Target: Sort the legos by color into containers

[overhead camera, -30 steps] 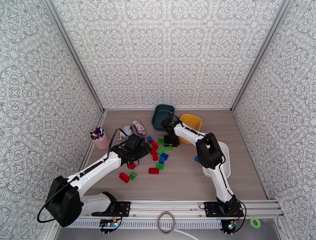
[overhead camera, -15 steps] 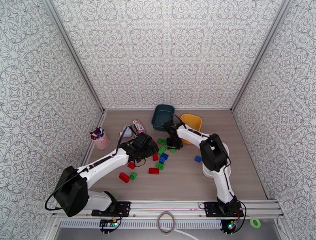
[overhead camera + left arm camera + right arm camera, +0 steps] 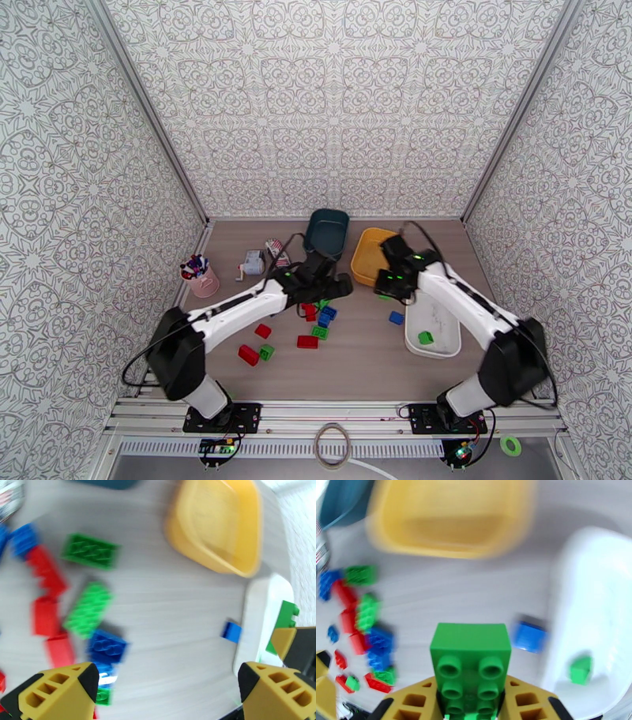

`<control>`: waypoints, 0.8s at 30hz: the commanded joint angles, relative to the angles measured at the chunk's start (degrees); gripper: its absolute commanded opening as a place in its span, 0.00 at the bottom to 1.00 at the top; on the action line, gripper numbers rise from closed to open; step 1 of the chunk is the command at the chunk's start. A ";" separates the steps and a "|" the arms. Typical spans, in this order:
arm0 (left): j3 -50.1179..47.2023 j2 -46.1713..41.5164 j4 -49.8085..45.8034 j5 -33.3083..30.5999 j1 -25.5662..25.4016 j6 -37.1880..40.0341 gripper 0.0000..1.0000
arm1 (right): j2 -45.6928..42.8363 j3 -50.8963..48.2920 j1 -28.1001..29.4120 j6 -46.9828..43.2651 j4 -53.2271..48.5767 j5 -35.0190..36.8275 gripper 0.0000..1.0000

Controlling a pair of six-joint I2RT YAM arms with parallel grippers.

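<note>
Right claw (image 3: 389,284) is squeezed shut on a small green plastic lego brick (image 3: 471,657) and hangs just beside the far left corner of the shallow white plastic tray (image 3: 439,353), where one more little green brick (image 3: 426,338) lies. I think the job right now is taking this green brick to that tray, so next the claw must move over the tray and let go. Left claw (image 3: 338,284) is wide open and empty, well to the left of the tray, above the heap of loose red, green and blue bricks (image 3: 320,314).
</note>
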 commanded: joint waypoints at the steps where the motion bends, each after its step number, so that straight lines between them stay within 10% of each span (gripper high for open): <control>1: 7.07 4.98 -1.25 3.84 -3.78 6.89 0.98 | -6.45 -7.67 -7.30 1.27 -0.77 -1.42 0.29; 11: 22.79 16.37 -11.91 2.59 -11.06 14.44 0.97 | -9.84 -19.90 -17.64 -0.10 2.54 -6.91 0.29; 24: 9.63 6.47 -8.30 -3.64 -7.85 6.05 0.97 | -9.99 -18.77 -17.73 -1.81 2.37 -7.00 0.57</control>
